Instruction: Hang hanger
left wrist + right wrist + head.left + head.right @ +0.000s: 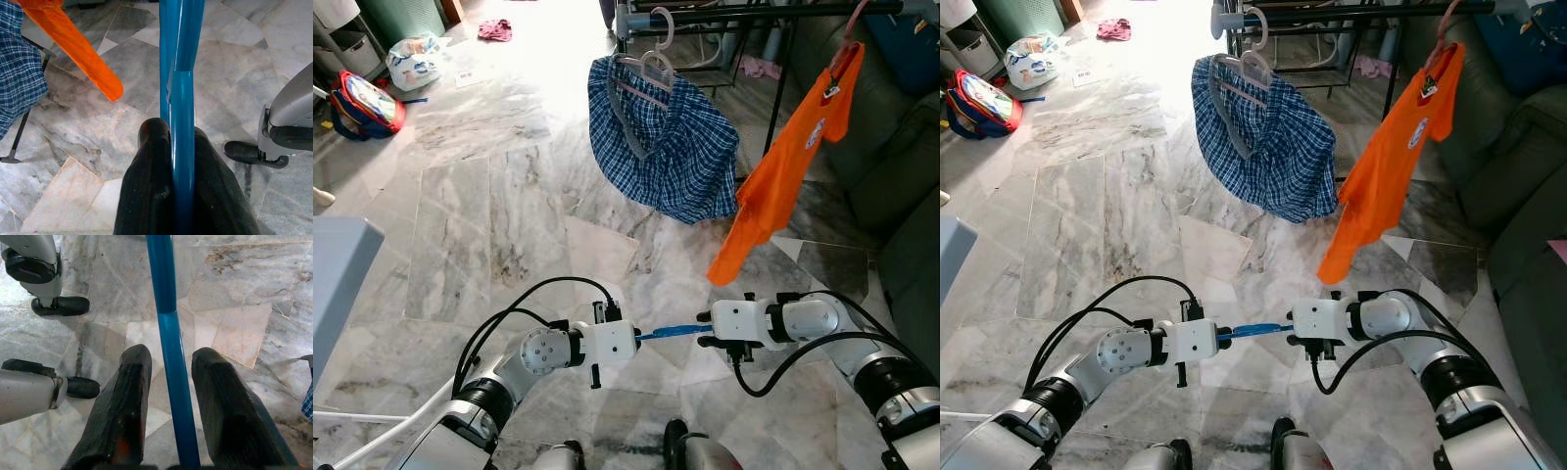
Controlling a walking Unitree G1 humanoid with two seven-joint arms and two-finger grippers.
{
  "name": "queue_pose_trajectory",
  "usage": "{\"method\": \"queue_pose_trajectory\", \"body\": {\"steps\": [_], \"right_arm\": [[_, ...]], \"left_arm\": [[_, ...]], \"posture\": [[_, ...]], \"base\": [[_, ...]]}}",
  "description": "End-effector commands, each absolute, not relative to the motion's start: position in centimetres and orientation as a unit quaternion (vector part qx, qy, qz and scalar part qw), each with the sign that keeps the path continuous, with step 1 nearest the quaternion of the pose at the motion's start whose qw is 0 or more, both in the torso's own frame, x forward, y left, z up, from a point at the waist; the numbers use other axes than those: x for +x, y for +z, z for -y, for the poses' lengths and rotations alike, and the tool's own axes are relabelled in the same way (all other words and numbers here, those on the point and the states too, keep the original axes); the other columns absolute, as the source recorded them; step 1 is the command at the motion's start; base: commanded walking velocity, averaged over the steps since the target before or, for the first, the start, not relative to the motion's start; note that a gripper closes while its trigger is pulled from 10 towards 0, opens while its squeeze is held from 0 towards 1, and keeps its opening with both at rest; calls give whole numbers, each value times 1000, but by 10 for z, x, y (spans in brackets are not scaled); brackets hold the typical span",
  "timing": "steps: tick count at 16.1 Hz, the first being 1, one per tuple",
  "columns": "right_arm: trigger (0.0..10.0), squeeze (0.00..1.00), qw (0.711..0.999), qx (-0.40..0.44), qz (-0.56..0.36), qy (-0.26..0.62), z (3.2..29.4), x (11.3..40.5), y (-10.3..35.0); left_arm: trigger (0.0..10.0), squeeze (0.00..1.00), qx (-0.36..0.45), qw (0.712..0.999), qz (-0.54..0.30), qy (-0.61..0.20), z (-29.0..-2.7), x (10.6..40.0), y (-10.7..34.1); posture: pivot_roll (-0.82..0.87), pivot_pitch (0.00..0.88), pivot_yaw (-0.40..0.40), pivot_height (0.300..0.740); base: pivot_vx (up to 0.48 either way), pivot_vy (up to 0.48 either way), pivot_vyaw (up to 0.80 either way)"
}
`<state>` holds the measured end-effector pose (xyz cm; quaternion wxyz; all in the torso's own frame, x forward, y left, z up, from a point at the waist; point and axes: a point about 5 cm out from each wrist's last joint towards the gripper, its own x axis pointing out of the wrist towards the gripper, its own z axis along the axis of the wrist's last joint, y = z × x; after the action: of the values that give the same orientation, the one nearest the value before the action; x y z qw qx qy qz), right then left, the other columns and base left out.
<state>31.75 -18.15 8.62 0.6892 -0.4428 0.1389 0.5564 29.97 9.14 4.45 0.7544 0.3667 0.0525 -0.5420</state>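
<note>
marble-tiled floor (489, 225), a clothes rack (773, 10) at the far side with a plaid garment (675, 157) on a white hanger (651, 69) and an orange t-shirt (783, 176); dark sofa (901, 166) to the right.

blue hanger (674, 333) is low in front of the body, spanning between the two grippers, well apart from the rack.

left gripper (182, 147) is clamped tight on the blue bar. right gripper (168, 367) has its fingers parted, the bar running between the pads without clear contact.

judgement: settle one firm grip before lifting, find the hook end, then approach the rail at a free stretch between the hung garments.

head views give the rack and the distance to cover; wrist views give the actual finger contact, too small to read in the head views.
</note>
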Motion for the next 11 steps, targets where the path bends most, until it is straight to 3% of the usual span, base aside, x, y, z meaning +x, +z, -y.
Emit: {"method": "queue_pose_trajectory", "body": {"steps": [1, 11], "right_arm": [[0, 0, 680, -441, -146, 567, 181, 315, 84], [0, 0, 679, -433, -150, 574, 180, 312, 82]], "left_arm": [[10000, 0, 363, 748, -42, -555, -87, 295, 43], [10000, 0, 372, 741, -59, -555, -92, 293, 37]], "posture": [[-4, 248, 30, 740], [-3, 239, 45, 740]], "base": [[0, 0, 0], [0, 0, 0]]}}
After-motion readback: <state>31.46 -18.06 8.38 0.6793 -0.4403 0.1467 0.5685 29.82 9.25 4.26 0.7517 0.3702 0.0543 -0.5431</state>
